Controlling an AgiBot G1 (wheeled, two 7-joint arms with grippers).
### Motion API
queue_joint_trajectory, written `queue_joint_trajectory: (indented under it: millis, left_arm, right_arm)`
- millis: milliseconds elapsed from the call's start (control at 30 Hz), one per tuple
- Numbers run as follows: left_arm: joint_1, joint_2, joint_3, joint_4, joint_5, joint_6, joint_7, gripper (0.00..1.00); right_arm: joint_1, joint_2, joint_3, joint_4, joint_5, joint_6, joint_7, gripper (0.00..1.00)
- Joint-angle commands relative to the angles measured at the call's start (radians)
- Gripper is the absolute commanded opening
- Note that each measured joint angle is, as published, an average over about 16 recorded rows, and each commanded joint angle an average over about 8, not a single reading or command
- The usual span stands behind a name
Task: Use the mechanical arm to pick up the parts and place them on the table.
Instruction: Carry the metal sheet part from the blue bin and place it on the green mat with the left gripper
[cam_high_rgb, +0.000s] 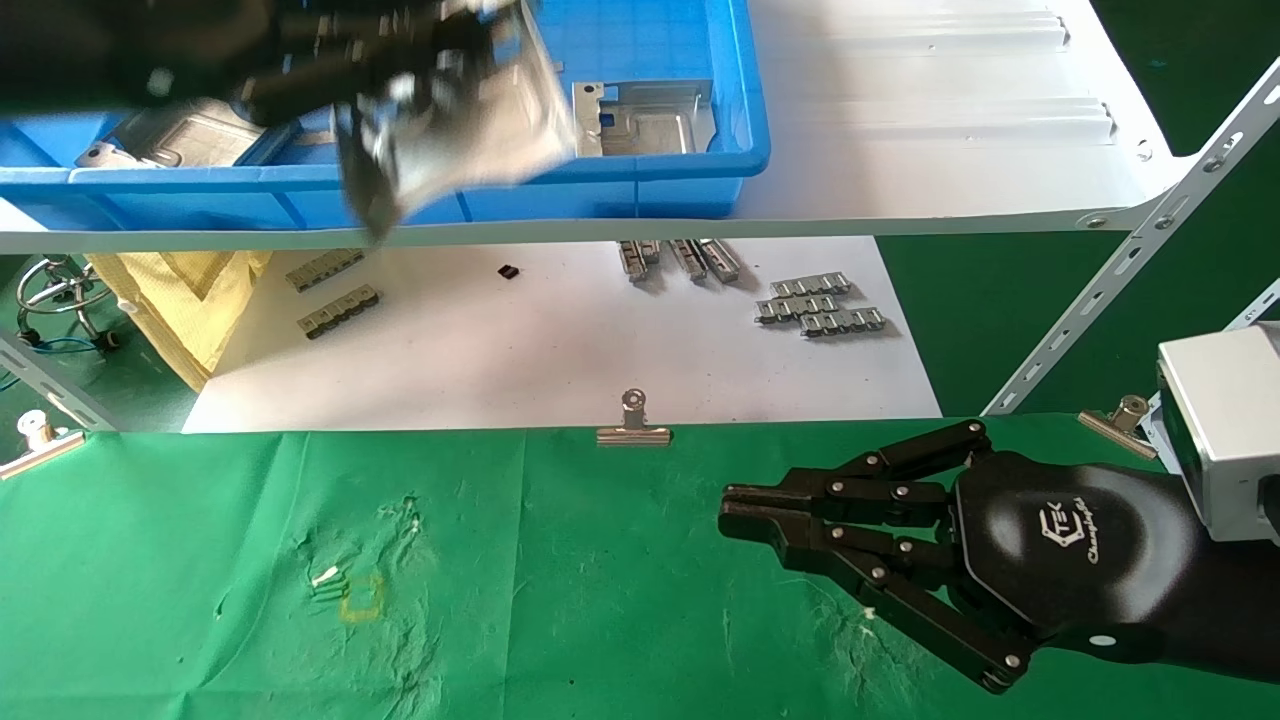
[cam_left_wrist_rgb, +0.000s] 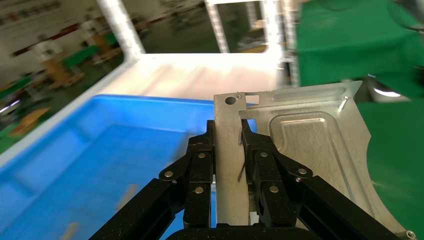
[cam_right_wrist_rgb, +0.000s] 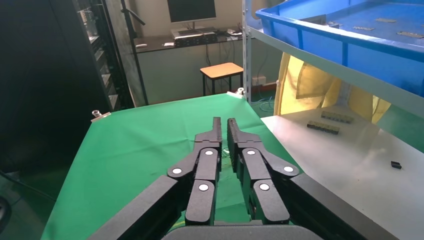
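My left gripper (cam_high_rgb: 400, 120) is shut on a silver sheet-metal part (cam_high_rgb: 480, 120) and holds it in the air over the front wall of the blue bin. In the left wrist view the fingers (cam_left_wrist_rgb: 229, 130) pinch the part's (cam_left_wrist_rgb: 310, 140) bent edge flange, and the embossed plate stands out to one side. Two more parts lie in the bin, one at the right (cam_high_rgb: 640, 120) and one at the left (cam_high_rgb: 180, 140). My right gripper (cam_high_rgb: 730, 510) (cam_right_wrist_rgb: 223, 122) is shut and empty, held still well over the green cloth table (cam_high_rgb: 560, 600) at the right.
The blue bin (cam_high_rgb: 700, 180) stands on the white shelf (cam_high_rgb: 950, 150). Below it a white surface (cam_high_rgb: 560, 350) carries grey ribbed strips (cam_high_rgb: 820, 305). A silver binder clip (cam_high_rgb: 633, 425) grips the cloth's far edge. A slanted shelf brace (cam_high_rgb: 1130, 290) stands at the right.
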Motion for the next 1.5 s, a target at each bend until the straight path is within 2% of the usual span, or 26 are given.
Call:
queue_joint_trajectory:
  millis: [33,300,500,933,1500]
  left_arm:
    - [0.018,-0.020,-0.001,-0.022,-0.014,0.054,0.031,0.00]
    - [0.185,-0.166,0.085,-0.279,-0.148,0.051,0.075,0.00]
    - [0.279,-0.242,0.170,-0.354,-0.170,0.040,0.169,0.00]
    - [0.341,-0.224,0.272,-0.202,-0.156,0.031,0.374,0.00]
    - [0.318,-0.163,0.339,-0.029,-0.159,0.027,0.496,0.00]
  right_arm:
    - [0.000,0.000,0.000,0.000,0.000,0.000,0.000,1.00]
    - [0.000,0.000,0.000,0.000,0.000,0.000,0.000,1.00]
    - [0.000,0.000,0.000,0.000,0.000,0.000,0.000,1.00]
    - [0.000,0.000,0.000,0.000,0.000,0.000,0.000,1.00]
    - [0.000,0.000,0.000,0.000,0.000,0.000,0.000,1.00]
